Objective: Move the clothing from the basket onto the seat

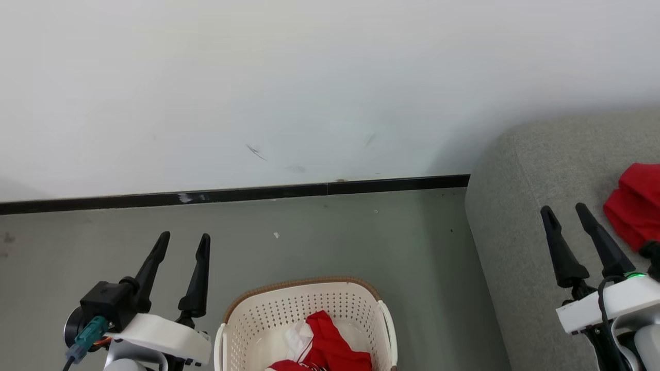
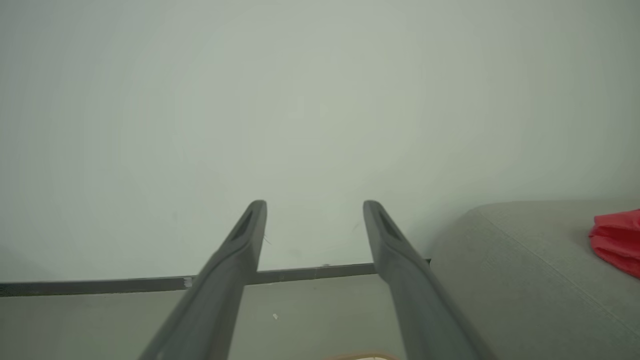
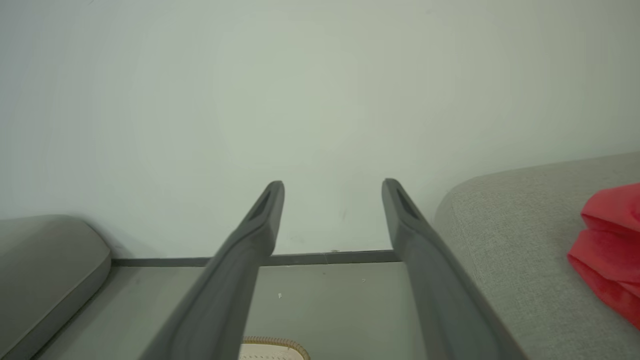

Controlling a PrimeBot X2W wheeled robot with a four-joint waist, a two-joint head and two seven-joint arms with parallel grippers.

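Apart, spread: left end effector [image 1: 185,236] by basket rim [image 1: 304,282], right end effector [image 1: 564,207] by seat [image 1: 515,170]

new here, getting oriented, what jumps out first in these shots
The bright red garment lying on the grey sofa at the right stands out first. Next, red and white clothing in the cream basket at bottom centre, the left gripper beside it, the right gripper over the sofa, both open.

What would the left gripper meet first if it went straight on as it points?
The left gripper would probably meet the wall just above the skirting board; the way looks free, depth unclear.
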